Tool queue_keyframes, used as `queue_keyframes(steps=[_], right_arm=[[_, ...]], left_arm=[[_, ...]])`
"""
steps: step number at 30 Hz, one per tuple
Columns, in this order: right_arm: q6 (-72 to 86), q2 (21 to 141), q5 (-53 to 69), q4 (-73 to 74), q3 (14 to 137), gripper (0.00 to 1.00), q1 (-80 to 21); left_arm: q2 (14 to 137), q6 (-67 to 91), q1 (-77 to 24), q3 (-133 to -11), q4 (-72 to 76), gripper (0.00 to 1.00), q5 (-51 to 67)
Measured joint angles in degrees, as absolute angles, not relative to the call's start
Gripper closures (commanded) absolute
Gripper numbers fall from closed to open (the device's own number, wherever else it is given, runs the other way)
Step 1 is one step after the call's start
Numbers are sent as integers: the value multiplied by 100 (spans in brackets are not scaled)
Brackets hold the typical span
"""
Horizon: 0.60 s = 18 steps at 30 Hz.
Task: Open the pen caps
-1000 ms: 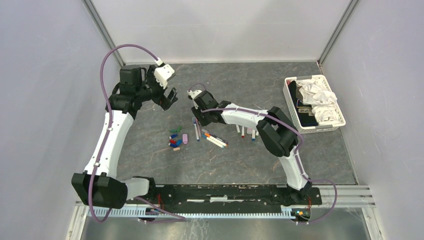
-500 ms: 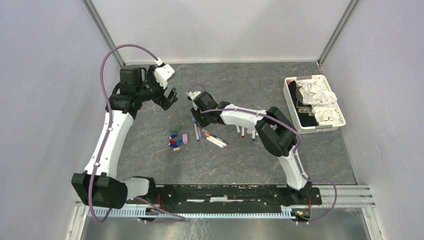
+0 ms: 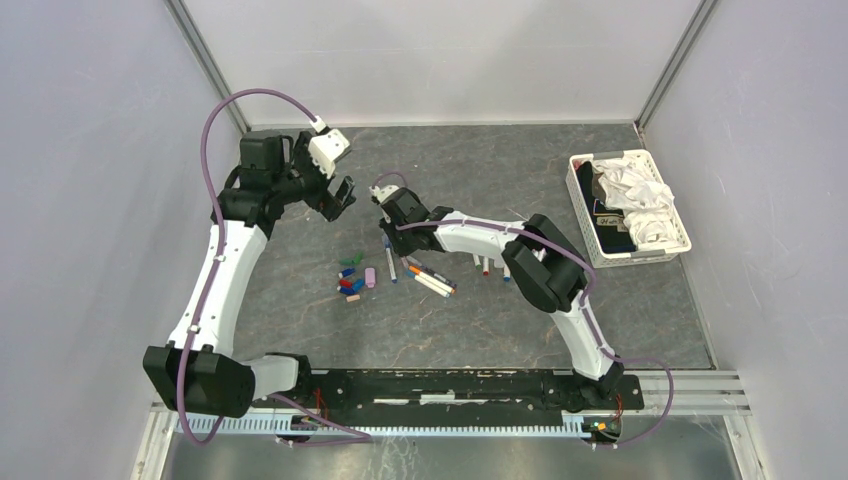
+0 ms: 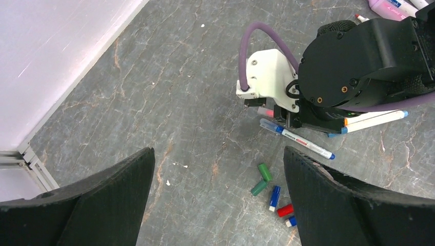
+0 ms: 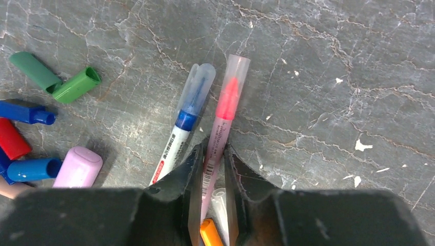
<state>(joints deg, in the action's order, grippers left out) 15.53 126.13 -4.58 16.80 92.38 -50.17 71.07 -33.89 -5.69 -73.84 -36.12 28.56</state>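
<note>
The table (image 5: 333, 46) is dark grey, veined with thin pale cracks like marble and flecked with white chips. The dark green cap (image 5: 35, 70) lies by the light green cap (image 5: 77, 84), with a blue cap (image 5: 25, 114), a red cap (image 5: 13, 139) and a lilac cap (image 5: 78, 168) (glossy, almost pink). The pink pen (image 5: 220, 128) shows a neon tip under clear plastic and a black barcode. The blue pen (image 5: 179, 138) is white-barrelled with red print. The basket (image 3: 583, 200) is white, the cable (image 3: 260, 95) purple.

- The left arm (image 3: 225, 275) reaches forward, wrist raised; the left gripper (image 3: 342, 195) hangs wide open.
- The right arm (image 3: 480, 232) stretches leftward, low; the right gripper (image 5: 212, 149) has its fingers pinched nearly together.
</note>
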Motion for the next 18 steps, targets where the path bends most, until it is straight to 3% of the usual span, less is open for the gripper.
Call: queue_keyframes(steps=[8, 18], right_arm=[[1518, 12755, -486, 1940, 9577, 99, -5013], [1837, 12464, 768, 1839, 9568, 100, -4582]], left_arm=[[7131, -3505, -569, -7299, -3693, 0, 2871], [7247, -4705, -569, -6777, -4346, 0, 3157]])
